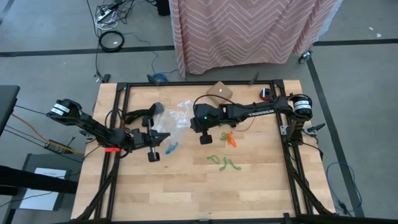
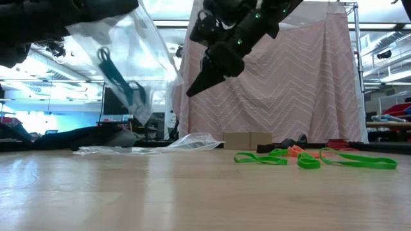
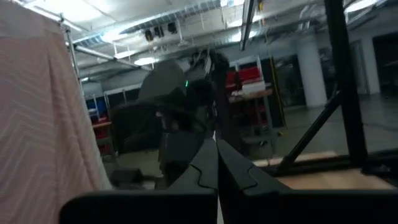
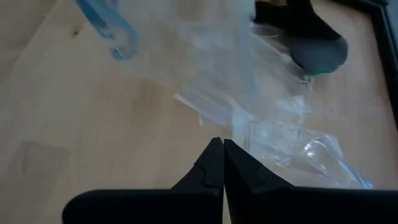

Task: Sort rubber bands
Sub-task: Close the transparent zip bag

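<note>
Inside the lifted bag (image 2: 128,58), blue bands (image 2: 119,80)

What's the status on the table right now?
Left gripper shut on clear bag, lifted. Right gripper shut, empty. Green bands, orange bands on table.

The desk (image 1: 186,186) is carrying everything. The left tool (image 1: 166,136) is sitting over the left middle of the desk, holding a plastic bag (image 2: 122,64) up in the air. A rubber band (image 2: 119,80) is hanging inside that bag. More bags (image 1: 180,112) are lying on the desk between the two tools. The right tool (image 1: 191,124) is hanging above the middle of the desk, just right of those bags. Some rubber bands (image 1: 227,139) are lying right of the right tool, and more bands (image 1: 224,162) are lying nearer the front edge. A box (image 1: 219,92) is sitting at the back edge. A curtain (image 1: 249,28) is hanging behind the desk.
</note>
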